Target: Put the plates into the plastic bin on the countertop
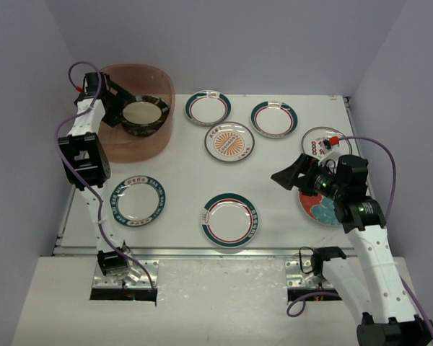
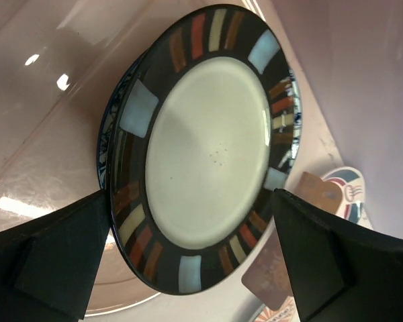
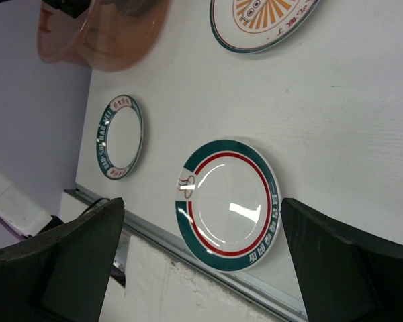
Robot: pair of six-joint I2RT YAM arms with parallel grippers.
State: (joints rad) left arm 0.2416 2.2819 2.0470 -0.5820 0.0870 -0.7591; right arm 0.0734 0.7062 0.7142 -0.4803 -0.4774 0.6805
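Black-rimmed plate lies face up in the plastic bin, left claw released over it, right claw agape.

Plain lavender-grey walls enclose three sides (left, back, right); a pale speckled ledge runs along the front, evenly lit.

The left arm, white links with black joints, stretches far forward from its base, and the left end effector, a black two-finger clamp, tips downward with its jaws spread wide. The right arm, built alike, rises and bends inward. The black right end effector hangs angled down to the left, jaws equally wide apart.
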